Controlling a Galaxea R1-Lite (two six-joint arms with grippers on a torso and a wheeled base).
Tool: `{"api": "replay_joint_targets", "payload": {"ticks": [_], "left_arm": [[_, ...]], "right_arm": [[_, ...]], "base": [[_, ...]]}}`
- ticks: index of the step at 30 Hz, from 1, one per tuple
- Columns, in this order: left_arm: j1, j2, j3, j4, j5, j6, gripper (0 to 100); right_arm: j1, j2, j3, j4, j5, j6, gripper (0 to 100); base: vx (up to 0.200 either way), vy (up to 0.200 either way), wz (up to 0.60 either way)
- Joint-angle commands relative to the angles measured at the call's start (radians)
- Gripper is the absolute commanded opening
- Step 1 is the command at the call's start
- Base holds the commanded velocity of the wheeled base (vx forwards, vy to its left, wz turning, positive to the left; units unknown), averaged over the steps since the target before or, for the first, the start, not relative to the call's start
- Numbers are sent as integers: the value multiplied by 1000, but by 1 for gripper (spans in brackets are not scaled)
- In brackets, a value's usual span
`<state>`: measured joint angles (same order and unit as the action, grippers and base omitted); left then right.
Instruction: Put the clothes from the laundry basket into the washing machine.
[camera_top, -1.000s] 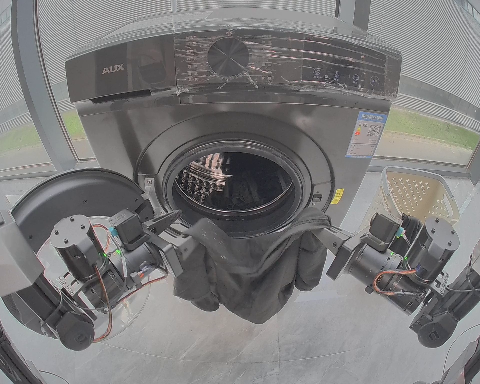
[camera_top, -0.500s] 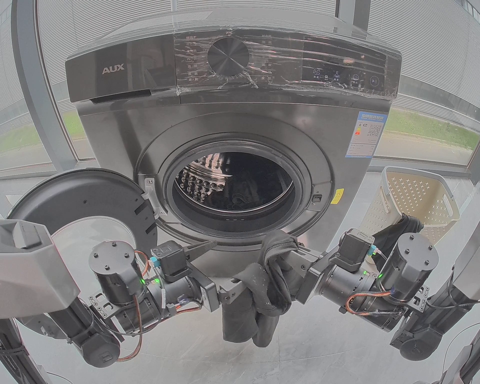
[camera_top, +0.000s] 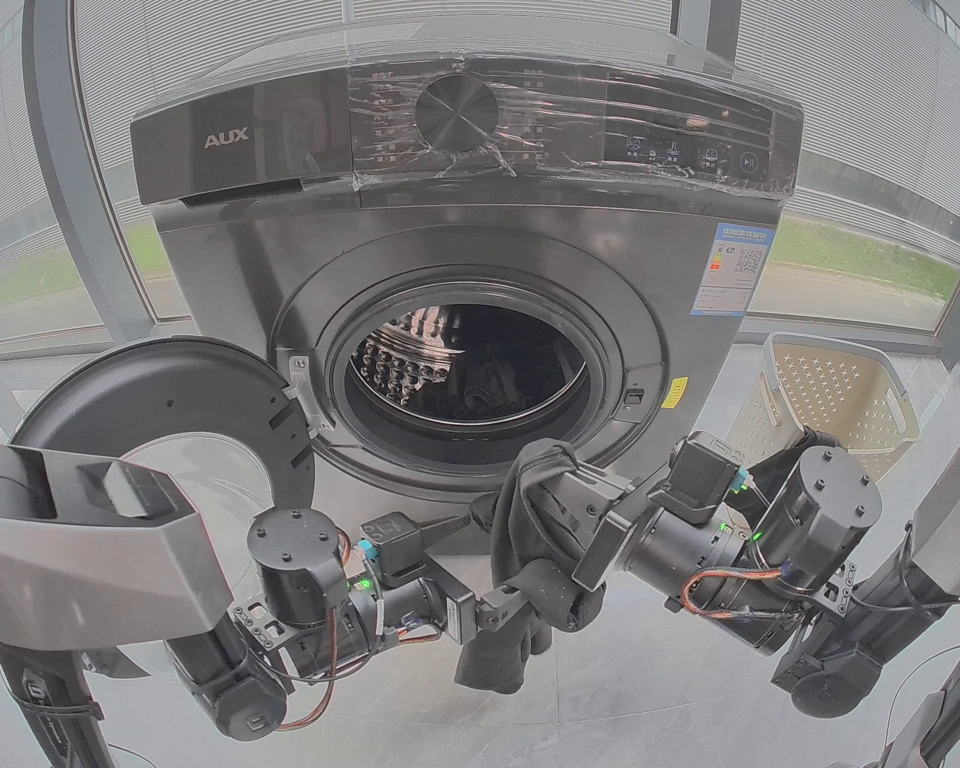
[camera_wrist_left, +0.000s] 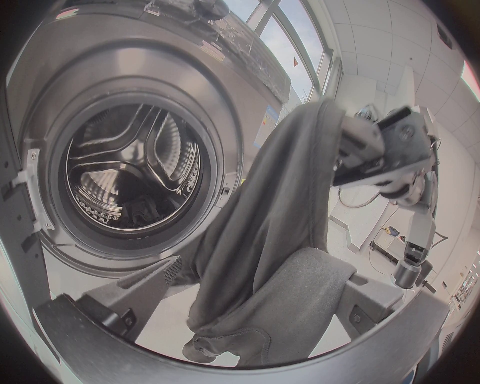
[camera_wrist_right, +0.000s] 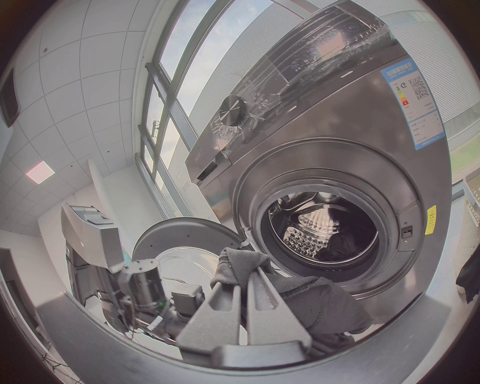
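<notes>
Dark grey garment (camera_top: 530, 540) hangs just below the washing machine (camera_top: 460, 250) opening. We pinch it in our right gripper (camera_wrist_right: 245, 282), and it drapes over our wide-spread left gripper (camera_wrist_left: 265, 275).

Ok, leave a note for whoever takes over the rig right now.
Left gripper open, dark garment draped over one finger.
Right gripper shut on the garment's top, by the lower rim of the washing machine opening.
Door open; some dark clothing already in the drum.
Left to do: push this garment in, then fetch the dark piece at the laundry basket.
</notes>
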<state>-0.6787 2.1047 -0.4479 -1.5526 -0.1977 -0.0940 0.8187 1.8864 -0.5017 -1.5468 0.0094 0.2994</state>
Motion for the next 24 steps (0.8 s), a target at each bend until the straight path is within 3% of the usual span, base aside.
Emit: {"api": "replay_joint_targets", "payload": {"ticks": [1,6,10,14,15,22,24], "left_arm": [[8,107,-60,-6,1,0,100],[44,172,-132,-6,3,4,100],[84,210,-190,-4,20,36,100],[102,245,-236,-6,43,40,100],[102,250,-242,-6,46,40,0],[94,256,-287,-6,58,39,0],[102,252,-302,-6,92,34,0]], "right_arm": [[25,-7,-18,-1,0,1,0],[36,-9,-15,-1,-6,1,0],[39,-12,-11,-1,-8,1,0],[39,-20,2,-1,-8,1,0],[39,-20,5,-1,-8,1,0],[51,-20,29,-1,-9,3,0],[33,-21,61,-1,-11,-3,0]], "base": [[0,0,0],[0,0,0],[0,0,0],[0,0,0],[0,0,0],[0,0,0],[0,0,0]]}}
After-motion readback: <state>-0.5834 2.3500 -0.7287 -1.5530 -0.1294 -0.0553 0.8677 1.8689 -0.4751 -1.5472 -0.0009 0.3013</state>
